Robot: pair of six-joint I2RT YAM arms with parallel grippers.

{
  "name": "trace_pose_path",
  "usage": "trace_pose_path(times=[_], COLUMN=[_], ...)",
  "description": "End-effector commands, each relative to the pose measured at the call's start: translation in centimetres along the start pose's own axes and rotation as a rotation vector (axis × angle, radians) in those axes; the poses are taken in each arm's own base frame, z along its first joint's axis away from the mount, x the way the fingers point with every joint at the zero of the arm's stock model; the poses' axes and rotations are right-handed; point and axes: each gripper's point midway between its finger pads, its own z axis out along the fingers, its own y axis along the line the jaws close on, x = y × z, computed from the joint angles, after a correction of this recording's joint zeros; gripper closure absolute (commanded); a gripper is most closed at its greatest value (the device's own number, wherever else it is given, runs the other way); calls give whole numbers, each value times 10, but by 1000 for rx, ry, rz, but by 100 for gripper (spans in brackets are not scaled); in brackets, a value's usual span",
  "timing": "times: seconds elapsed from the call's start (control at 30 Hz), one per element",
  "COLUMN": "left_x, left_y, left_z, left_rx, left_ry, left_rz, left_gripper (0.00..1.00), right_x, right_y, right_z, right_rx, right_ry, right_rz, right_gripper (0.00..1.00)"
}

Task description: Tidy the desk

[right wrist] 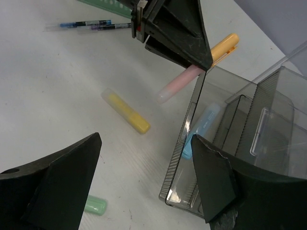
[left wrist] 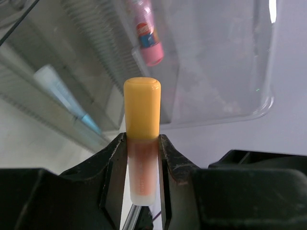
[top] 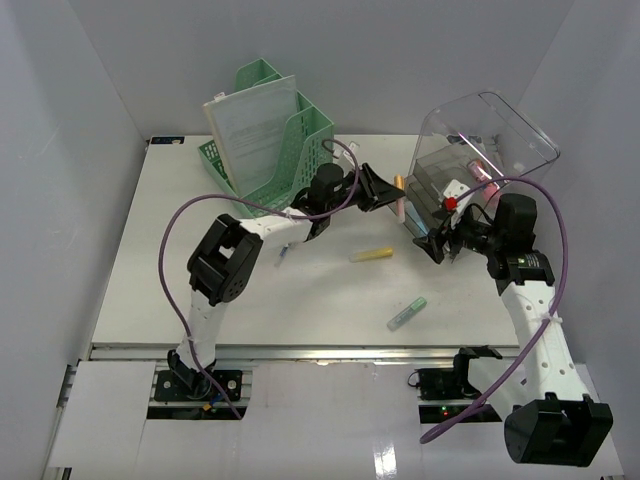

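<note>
Pink tube (left wrist: 145, 33) runs off the top of the left wrist view, so its upper end is a mystery. Lower half of the orange-capped marker (left wrist: 142, 115) is in plain view between the fingers of the left tool (left wrist: 142, 143). The light blue tube (right wrist: 199, 129) is just a smudge behind the smoky organizer (right wrist: 268, 120) wall.

No text, brand or number readable in any view.
- Sheet (top: 255, 125) in green rack (top: 312, 140), upper left of top view: grey printed lines, too small to read.
- Marker (left wrist: 142, 110) in left gripper (left wrist: 142, 163), centre of left wrist view: faint print down barrel, illegible.
- Pink tube (left wrist: 146, 36), top centre of same view: red-and-blue label, blurred.
- Pens (right wrist: 86, 23), upper left of right wrist view: dark markings, no letters legible.
</note>
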Motion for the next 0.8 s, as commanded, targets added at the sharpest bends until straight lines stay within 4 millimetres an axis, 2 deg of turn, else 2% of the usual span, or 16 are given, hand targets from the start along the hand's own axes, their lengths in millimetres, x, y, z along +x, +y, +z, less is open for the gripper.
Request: trace_pose_path(times=[0.0,0.07,0.2,0.37,0.43,0.47,0.53,0.63,0.77], left_x=[-18,-18,-20,-15,-13,-13,-15,-16,-17], left_y=[-46,-34,-22,-10,-2,-3,-6,-14,-27], left_z=[28,42,61,72,71,71,70,69,66], left_rx=[143,119,69,-7,-38,-38,-39,-21,8], left_ry=[-84,-103,-137,-153,-149,-151,-148,-141,-131], left_rz=[-40,-74,-115,-116,-97,-74,-49,-19,20], left_gripper=[95,94,91,82,65,53,39,30,29], right_x=[-11,-11,-9,-10,-10,-10,-10,-11,-10], right_y=[-14,-16,-19,-19,-19,-19,-18,-16,-11], right_z=[-10,-12,-14,-15,-15,-15,-16,-16,-16], right_rx=[81,90,105,110,111,109,106,94,63], right_ry=[-55,-57,-55,-61,-64,-64,-68,-75,-87], right_rz=[-12,-10,-8,-10,-8,-8,-11,-11,-26], right_gripper=[18,18,18,18,18,18,18,18,18])
